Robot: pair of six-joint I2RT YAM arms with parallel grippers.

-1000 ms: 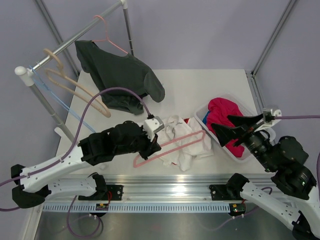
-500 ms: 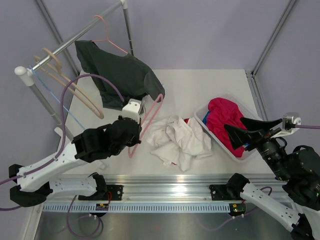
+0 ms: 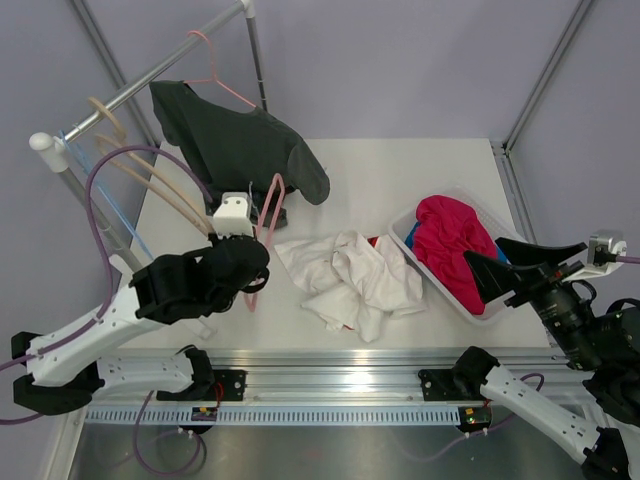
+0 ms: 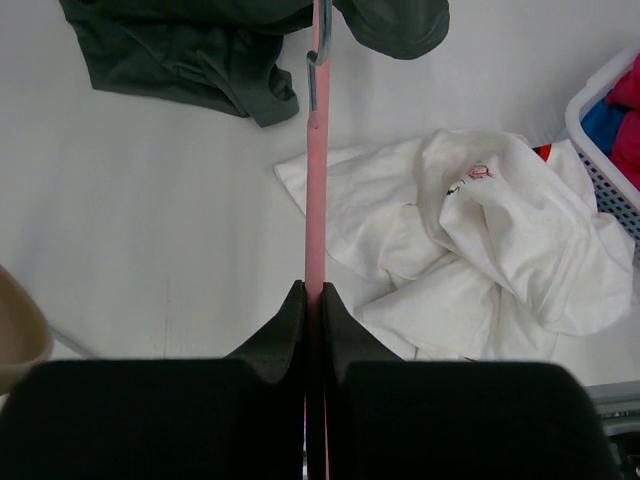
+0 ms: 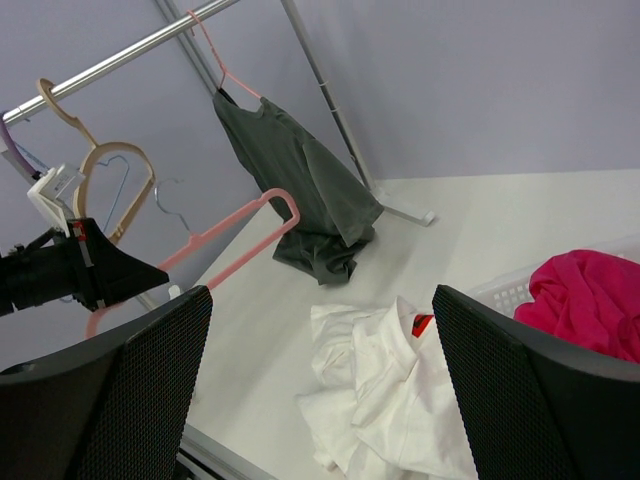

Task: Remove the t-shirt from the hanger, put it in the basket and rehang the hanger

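Hanger [image 4: 316, 200] sits pinched in the fully closed left hand [image 4: 315, 292].

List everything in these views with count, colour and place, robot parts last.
t-shirt: one, white with red print, crumpled mid-table.
hanger: one, salmon-pink, clear of the t-shirt, at the left.
dark grey t-shirt: one, hanging from the rail on a second pink hanger.
beige hanger: at least one, on the rail.
wire hanger: one, light blue, on the rail.
basket: one, white, at the table's right.
magenta garment: one, in the basket.
left gripper: black, shut on the hanger.
right gripper: black, open, near the basket.
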